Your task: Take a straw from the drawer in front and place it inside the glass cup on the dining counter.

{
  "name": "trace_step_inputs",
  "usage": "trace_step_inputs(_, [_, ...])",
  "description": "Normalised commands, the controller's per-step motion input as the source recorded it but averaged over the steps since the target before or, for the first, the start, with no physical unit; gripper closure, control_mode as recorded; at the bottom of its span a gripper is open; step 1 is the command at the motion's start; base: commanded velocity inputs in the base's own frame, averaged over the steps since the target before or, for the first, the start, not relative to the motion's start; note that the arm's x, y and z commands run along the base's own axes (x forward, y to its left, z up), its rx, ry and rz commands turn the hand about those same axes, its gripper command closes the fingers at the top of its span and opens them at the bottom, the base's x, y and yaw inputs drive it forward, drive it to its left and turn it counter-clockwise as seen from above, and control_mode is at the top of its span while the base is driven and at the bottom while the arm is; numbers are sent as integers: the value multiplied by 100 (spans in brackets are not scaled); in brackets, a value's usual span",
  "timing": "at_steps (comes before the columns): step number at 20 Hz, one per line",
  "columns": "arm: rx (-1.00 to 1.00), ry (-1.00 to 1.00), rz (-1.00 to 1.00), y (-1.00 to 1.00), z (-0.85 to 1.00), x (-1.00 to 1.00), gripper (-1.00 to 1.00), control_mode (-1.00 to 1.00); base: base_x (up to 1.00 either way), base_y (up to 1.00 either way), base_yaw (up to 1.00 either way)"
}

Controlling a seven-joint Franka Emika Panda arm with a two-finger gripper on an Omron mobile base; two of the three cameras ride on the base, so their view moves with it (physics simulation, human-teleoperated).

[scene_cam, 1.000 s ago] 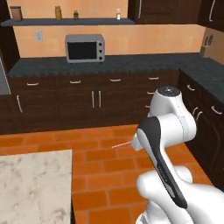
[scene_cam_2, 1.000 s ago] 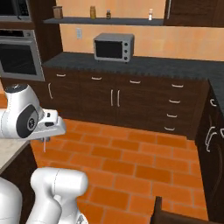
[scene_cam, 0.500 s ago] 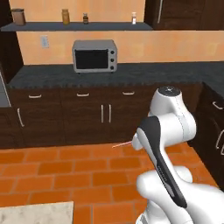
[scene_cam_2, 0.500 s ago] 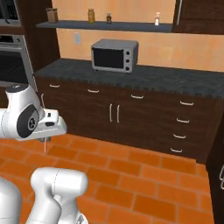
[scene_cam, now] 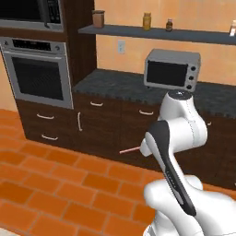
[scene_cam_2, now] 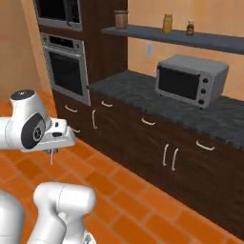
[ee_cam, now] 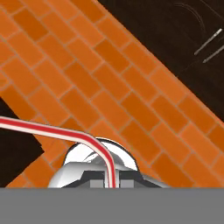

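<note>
While no brand, label or legible writing appears anywhere, the room reads, left to right: a built-in wall oven (scene_cam: pixel 39 73), dark cabinets, a black speckled surface (scene_cam: pixel 115 85) carrying a grey toaster oven (scene_cam: pixel 173 70), and an orange brick floor (scene_cam: pixel 50 184). The claw (scene_cam_2: pixel 52 151) is pressed together, pinching the straw (scene_cam: pixel 129 150) above the floor.

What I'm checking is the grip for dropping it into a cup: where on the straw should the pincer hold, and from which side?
Probably where it is held now: the pincer is shut across the straw on its short leg, below the bend. Closing from the sides suits so thin a shaft, and the long leg sticks out free to enter a cup first.
</note>
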Motion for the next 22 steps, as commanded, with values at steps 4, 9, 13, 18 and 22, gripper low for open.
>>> trace_step_inputs(4, [0, 0, 0, 0, 0, 0, 100, 100, 100, -6, 77])
trace_step_inputs(9, [0, 0, 0, 0, 0, 0, 100, 100, 100, -10, 75])
trace_step_inputs(13, [0, 0, 0, 0, 0, 0, 100, 100, 100, -9, 75])
trace_step_inputs(18, [0, 0, 0, 0, 0, 0, 100, 100, 100, -15, 58])
trace_step_inputs(22, [0, 0, 0, 0, 0, 0, 100, 100, 100, -21, 40])
